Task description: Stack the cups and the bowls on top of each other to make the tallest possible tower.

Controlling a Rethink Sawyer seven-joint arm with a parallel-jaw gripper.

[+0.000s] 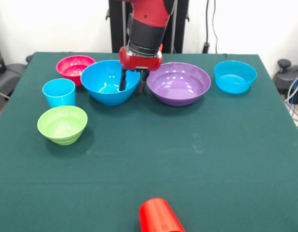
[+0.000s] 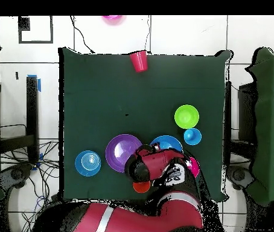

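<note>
Glossy smooth plastic bowls [image 1: 178, 83] and cups [image 1: 59, 92] on matt green cloth table [image 1: 197, 159].

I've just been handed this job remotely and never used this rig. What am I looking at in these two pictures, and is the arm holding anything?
It is a red and black robot arm at a green table. One picture looks across the table at the robot; the other looks straight down, with the robot's base at the bottom.

The gripper hangs at the rim of the large blue bowl, one finger inside the bowl. The jaws are open and hold nothing.

Also on the table: a purple bowl, a smaller blue bowl, a pink bowl, a lime green bowl, an upright light blue cup and a red cup on its side.
</note>
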